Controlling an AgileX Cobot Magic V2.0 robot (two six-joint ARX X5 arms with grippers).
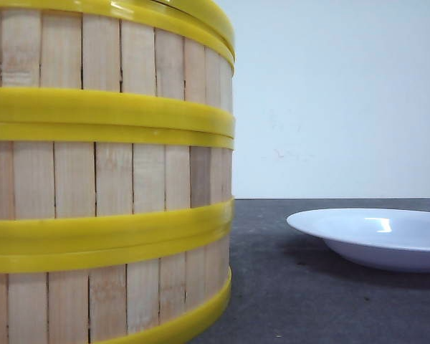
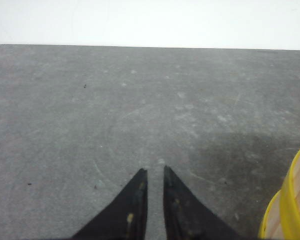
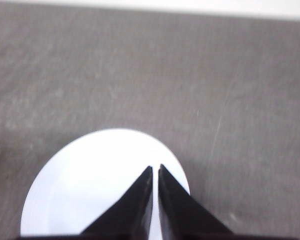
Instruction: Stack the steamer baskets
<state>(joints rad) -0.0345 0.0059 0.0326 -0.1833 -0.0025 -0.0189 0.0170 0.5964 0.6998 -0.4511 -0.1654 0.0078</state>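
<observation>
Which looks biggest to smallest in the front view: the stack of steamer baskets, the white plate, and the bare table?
1. Stack of steamer baskets, though it is nearest the camera, which inflates it.
2. Table.
3. White plate, partly cut off.

Only the fingers of each gripper show. The left gripper (image 2: 154, 171) has two black fingers (image 2: 135, 207), wide at the base and tapering to sharp tips like narrow wedges. Their matte surfaces carry small yellowish scuffs and specks, plainest near the inner edges. The right gripper (image 3: 155, 168) has the same pair of black pointed fingers (image 3: 176, 207), smooth and unmarked, with a faint paler line along each inner edge.
</observation>
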